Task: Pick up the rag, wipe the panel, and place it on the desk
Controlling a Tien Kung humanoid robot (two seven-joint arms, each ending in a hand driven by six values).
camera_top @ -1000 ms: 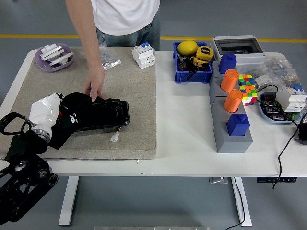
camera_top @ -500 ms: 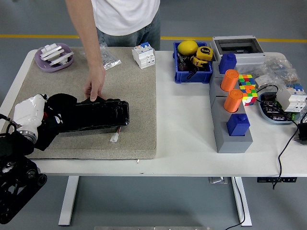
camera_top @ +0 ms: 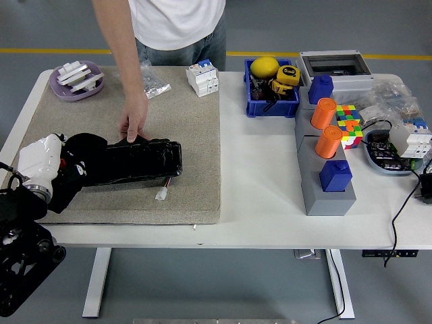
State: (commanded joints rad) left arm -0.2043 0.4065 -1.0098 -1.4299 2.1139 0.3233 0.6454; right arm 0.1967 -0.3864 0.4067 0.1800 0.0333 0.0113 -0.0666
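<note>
1. Left hand (camera_top: 57, 172): white back, fingers covered by the black rag (camera_top: 86, 158) it presses down; the rag hides the fingers, so whether they are curled round the cloth or flat on it cannot be told.
2. Rag: bunched dark cloth at the left end of the black panel (camera_top: 135, 162), lying over that end and spilling towards the hand's wrist.
3. Panel: long, glossy black, lying flat on the beige mat (camera_top: 182, 128), its long side roughly parallel to the table's near edge; a small white connector (camera_top: 161, 195) on a thin lead lies just beside its near edge.
4. Person's hand (camera_top: 135, 121): reaching from the far side, fingertips touching the panel's far edge.
5. Left arm (camera_top: 23, 250): black, entering from the lower-left corner.
6. White table (camera_top: 256, 175): carries the mat on its left half; a blue bin (camera_top: 270, 101) and a grey block with orange cylinders (camera_top: 324, 128) stand well apart, to the right.
</note>
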